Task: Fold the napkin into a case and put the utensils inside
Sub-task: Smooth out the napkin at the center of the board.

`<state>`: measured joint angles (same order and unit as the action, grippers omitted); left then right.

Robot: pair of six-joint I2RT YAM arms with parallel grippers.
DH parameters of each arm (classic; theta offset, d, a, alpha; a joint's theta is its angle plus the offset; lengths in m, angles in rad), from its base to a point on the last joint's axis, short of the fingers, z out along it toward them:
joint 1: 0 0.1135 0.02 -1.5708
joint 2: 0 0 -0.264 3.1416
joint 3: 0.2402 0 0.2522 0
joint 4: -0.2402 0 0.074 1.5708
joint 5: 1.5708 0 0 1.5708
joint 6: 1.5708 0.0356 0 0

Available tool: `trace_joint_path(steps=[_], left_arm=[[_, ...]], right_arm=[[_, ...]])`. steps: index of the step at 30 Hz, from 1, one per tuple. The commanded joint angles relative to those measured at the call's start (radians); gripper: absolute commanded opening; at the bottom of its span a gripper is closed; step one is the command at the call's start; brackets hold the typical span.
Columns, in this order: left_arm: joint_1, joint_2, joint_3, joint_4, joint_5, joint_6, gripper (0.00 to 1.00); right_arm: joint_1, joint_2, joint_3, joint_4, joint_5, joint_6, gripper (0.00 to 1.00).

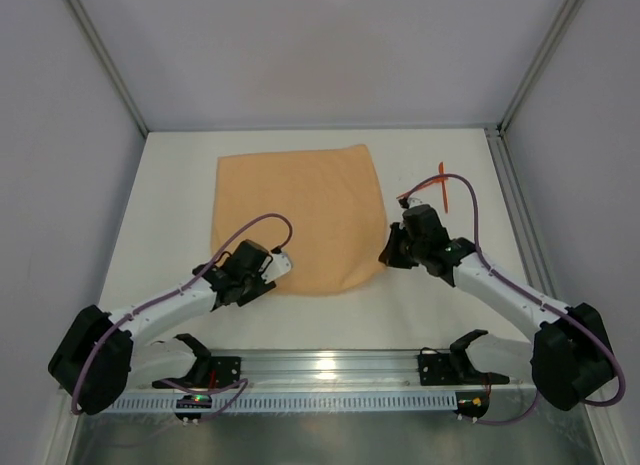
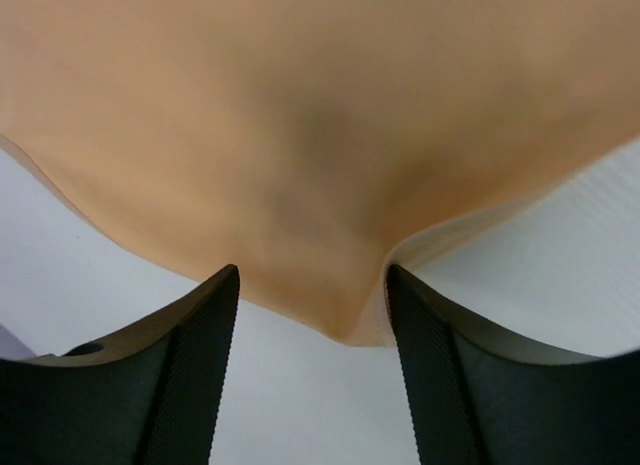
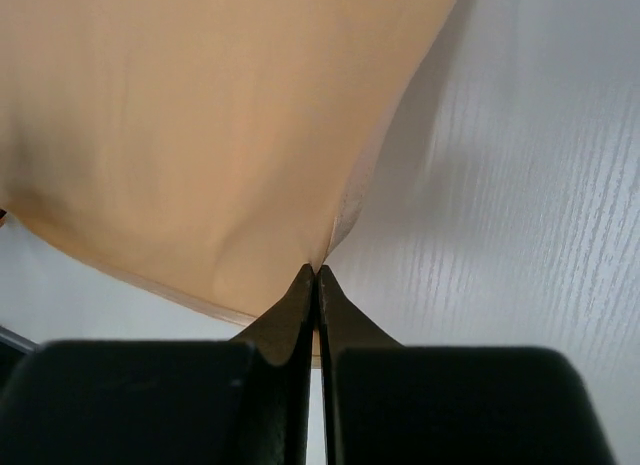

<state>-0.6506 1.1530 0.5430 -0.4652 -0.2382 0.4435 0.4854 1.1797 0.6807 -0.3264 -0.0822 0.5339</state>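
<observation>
**White table, napkin flat, grippers at its near corners**

Pale walls (image 1: 300, 45) close in a white table (image 1: 180, 185). On it the napkin (image 1: 300, 220) lies spread open near the middle, a peach-orange square, unfolded. The left gripper (image 1: 283, 266) sits at the napkin's near left corner. From the left wrist, its jaws stand apart with the corner of the cloth reaching in between them, and the right finger (image 2: 420, 365) is at the cloth's edge. The right gripper (image 1: 388, 253) is at the near right corner. From the right wrist, its jaws are pressed together with the napkin's edge pinched at their tips, and the cloth rises from the table there. The utensils (image 1: 442, 189) lie on the table to the right of the napkin, apart from it, just beyond the right arm. Only thin orange-red slivers show.
</observation>
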Motion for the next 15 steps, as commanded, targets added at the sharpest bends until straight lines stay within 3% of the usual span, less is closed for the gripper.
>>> trace_joint_path(steps=[1,9,15], left_arm=[[-0.001,-0.012,-0.037,0.135,-0.137,-0.008,0.61],[0.031,-0.139,-0.077,0.200,-0.321,0.037,0.56],[0.137,-0.167,-0.092,0.226,-0.305,0.080,0.57]], right_arm=[[0.004,-0.073,0.059,-0.022,0.008,0.012,0.03],[0.005,-0.147,0.149,-0.114,0.039,-0.025,0.03],[0.004,-0.163,0.155,-0.129,0.045,-0.041,0.03]])
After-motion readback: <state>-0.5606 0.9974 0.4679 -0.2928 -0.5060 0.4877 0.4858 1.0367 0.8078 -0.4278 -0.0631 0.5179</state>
